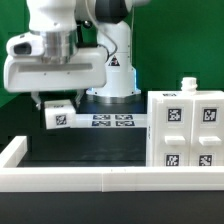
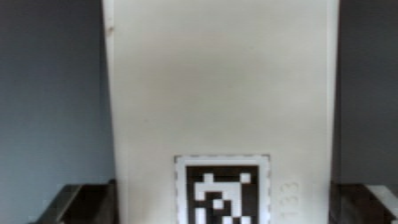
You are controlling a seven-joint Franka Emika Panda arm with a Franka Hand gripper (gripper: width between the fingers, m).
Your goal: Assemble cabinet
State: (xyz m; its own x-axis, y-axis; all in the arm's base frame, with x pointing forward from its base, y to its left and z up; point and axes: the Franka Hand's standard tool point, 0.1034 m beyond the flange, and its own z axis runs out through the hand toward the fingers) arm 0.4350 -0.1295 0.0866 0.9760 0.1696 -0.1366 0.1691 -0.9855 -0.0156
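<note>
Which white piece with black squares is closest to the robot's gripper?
The small white block, held between the fingers of the gripper at the exterior view's left. The big cabinet stands apart at the right.

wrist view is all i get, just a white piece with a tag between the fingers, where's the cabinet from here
observer: the cabinet stands on the table at the exterior view's right, well apart from the tool.
operator: ok, anything lying between them
observer: yes, the marker board lies flat by the robot's base. In the exterior view it shows between the white piece and the cabinet.
</note>
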